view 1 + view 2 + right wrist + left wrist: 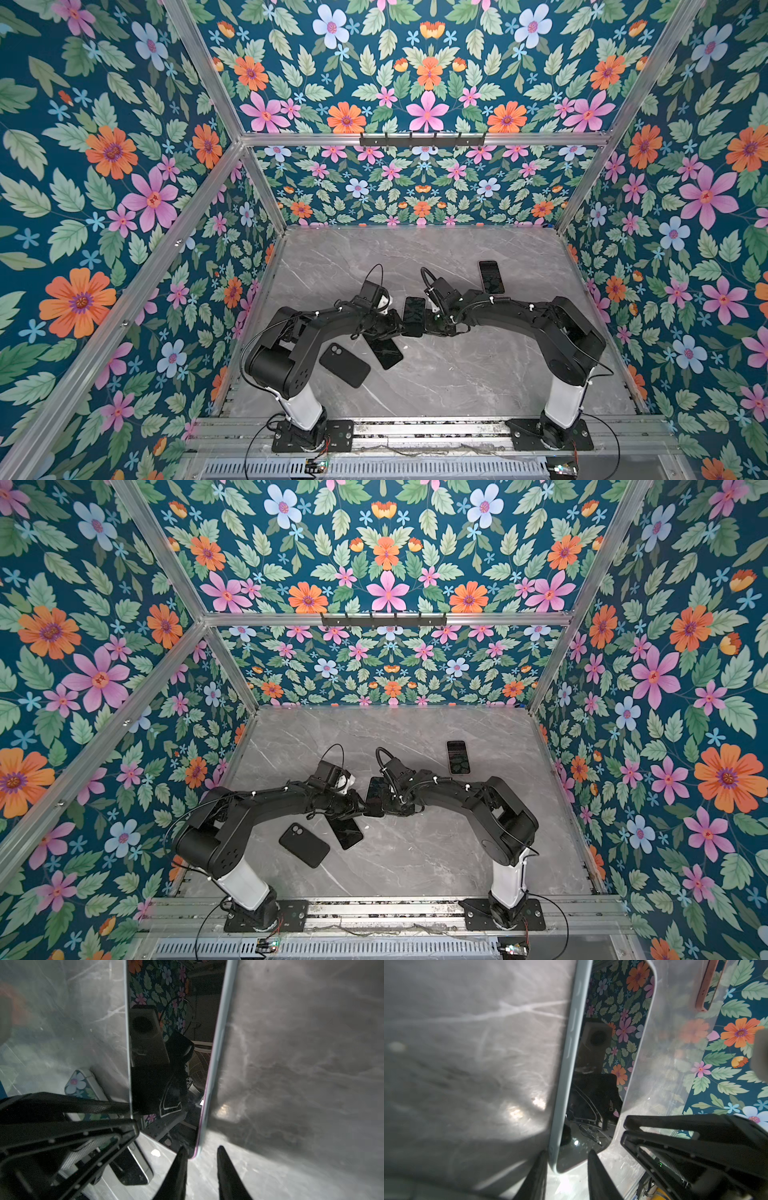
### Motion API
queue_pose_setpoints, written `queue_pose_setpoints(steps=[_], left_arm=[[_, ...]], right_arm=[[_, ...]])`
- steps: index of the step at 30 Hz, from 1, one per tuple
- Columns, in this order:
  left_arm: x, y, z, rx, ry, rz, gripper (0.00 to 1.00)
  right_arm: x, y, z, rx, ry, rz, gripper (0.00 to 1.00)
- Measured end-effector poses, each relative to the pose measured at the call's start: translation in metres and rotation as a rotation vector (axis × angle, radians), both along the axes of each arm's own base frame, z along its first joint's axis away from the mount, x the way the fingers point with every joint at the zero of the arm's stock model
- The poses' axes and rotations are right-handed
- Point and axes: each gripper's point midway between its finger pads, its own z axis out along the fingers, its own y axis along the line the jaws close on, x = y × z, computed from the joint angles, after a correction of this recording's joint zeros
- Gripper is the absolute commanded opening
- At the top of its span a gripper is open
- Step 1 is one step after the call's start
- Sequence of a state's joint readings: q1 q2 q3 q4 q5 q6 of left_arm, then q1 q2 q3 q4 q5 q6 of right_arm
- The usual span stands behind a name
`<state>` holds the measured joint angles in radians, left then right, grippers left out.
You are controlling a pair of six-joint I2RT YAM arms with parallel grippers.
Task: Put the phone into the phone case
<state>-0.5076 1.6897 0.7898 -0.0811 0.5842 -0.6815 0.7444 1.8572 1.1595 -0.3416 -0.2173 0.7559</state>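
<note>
We see both arms meeting mid-counter (pixel 478 374) over one phone (pixel 414 313), visible in both top views (pixel 376 795). The phone is screen up, dark glass mirroring the flowered walls, and has a pale rim. We cannot tell if that rim is a case.

The left end effector (pixel 568 1152) is still closing on the phone near one end. In its wrist view one finger (pixel 538 1174) sits against the pale rim and the opposite one lies over the glass. In the right wrist view the same phone (pixel 166 1064) has its long edge next to those two black fingers.

The right end effector (pixel 201 1148) has its jaws apart. The phone's corner sits in the gap, one fingertip (pixel 180 1159) just beside it and the opposite fingertip clear of it. So neither side has a grip. In a top view the right end effector (pixel 429 328) is just beside the phone's near end, opposite the left end effector (pixel 400 328).

From the wrist views the phone looks to be lying on the counter, with shadow beside it.

A black phone case (pixel 344 365) lies flat with its camera cut-out up, near the left arm and apart from that phone. A second phone (pixel 386 353) lies just beside the case, partly under the left arm. A third phone (pixel 491 277) lies flat further back on the right, well apart.
</note>
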Motion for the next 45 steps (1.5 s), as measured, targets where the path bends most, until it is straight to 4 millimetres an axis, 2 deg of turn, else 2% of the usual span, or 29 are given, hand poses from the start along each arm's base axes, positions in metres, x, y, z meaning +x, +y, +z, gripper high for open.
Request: queue_pose_setpoints(steps=[5, 13, 35, 37, 42, 45], left_arm=[[-0.004, -0.01, -0.001, -0.023, 0.0, -0.014, 0.28], [-0.004, -0.014, -0.002, -0.038, -0.001, -0.009, 0.27], [-0.005, -0.016, -0.001, -0.052, -0.005, 0.003, 0.26], [-0.006, -0.015, 0.0, -0.046, -0.009, 0.005, 0.28], [-0.01, -0.01, 0.006, -0.009, 0.002, 0.002, 0.34], [0.002, -0.005, 0.02, 0.001, -0.034, 0.02, 0.47]], right_arm=[[0.001, 0.0, -0.003, -0.004, 0.004, -0.002, 0.28], [0.001, -0.003, -0.01, -0.024, 0.011, -0.007, 0.27], [0.0, -0.011, -0.01, -0.032, 0.003, -0.029, 0.07], [0.0, -0.012, -0.008, -0.034, -0.003, -0.032, 0.07], [-0.001, -0.009, 0.009, -0.012, -0.029, -0.025, 0.21], [0.006, -0.006, 0.019, -0.009, -0.05, -0.029, 0.23]])
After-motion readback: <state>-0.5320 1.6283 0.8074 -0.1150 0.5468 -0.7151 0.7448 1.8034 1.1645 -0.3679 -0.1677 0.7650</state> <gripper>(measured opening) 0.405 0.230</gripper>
